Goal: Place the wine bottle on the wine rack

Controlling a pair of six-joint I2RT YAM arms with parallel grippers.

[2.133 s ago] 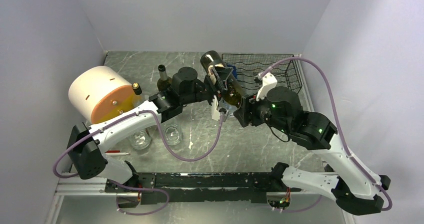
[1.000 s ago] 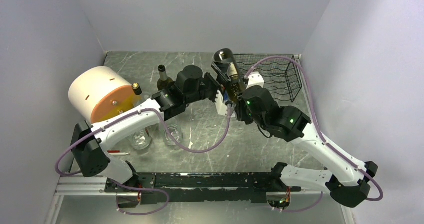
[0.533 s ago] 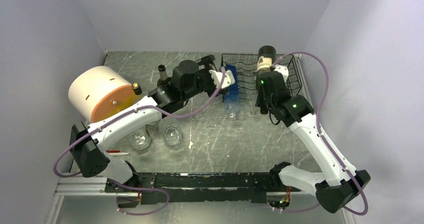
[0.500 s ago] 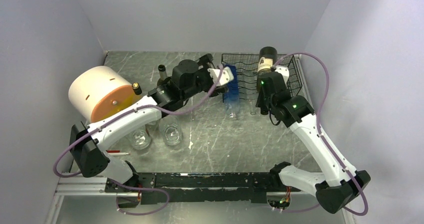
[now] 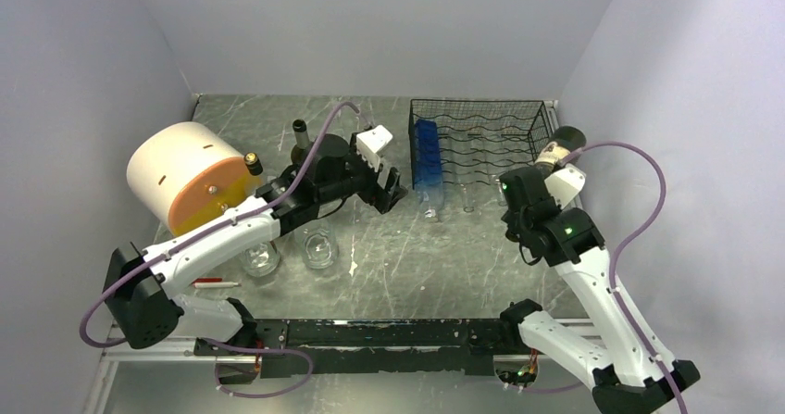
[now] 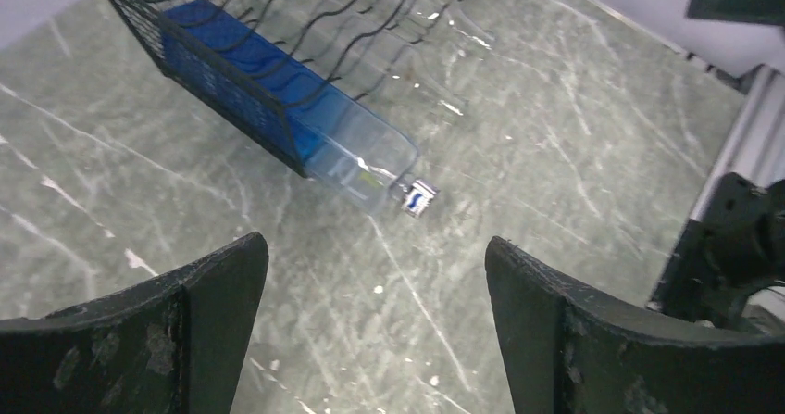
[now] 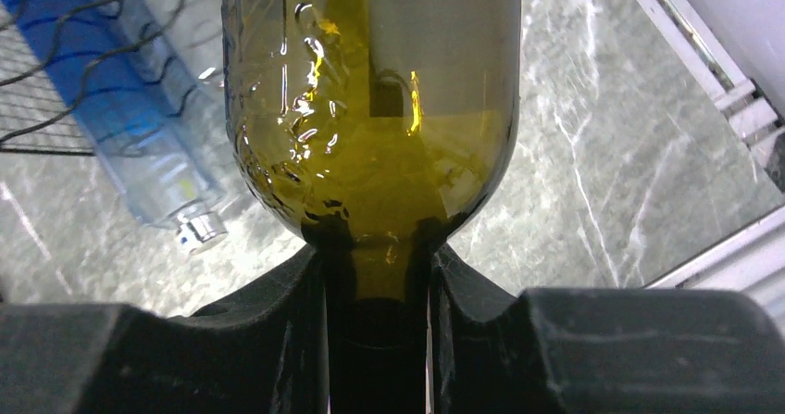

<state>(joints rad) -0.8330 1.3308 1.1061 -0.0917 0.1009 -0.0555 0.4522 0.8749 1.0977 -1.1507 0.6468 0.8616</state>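
The wine bottle [image 7: 370, 108] is olive green glass. My right gripper [image 7: 378, 275] is shut on its neck. In the top view the bottle [image 5: 559, 145] is held in the air over the right front corner of the black wire wine rack [image 5: 486, 118], its base pointing up and right from my right gripper [image 5: 540, 169]. My left gripper [image 5: 385, 194] is open and empty, left of the rack's front. In the left wrist view it [image 6: 375, 284] hangs over bare table, short of the rack [image 6: 231, 81].
A blue plastic bottle [image 5: 426, 155] lies in the rack's left slot, its clear neck [image 6: 370, 169] sticking out the front. A white and orange drum [image 5: 190, 173], a second upright wine bottle [image 5: 301, 141] and two glasses [image 5: 319, 247] stand at the left.
My left gripper let go of the wine bottle and pulled back left and toward me. My right gripper carried the bottle across the rack to its right front corner.
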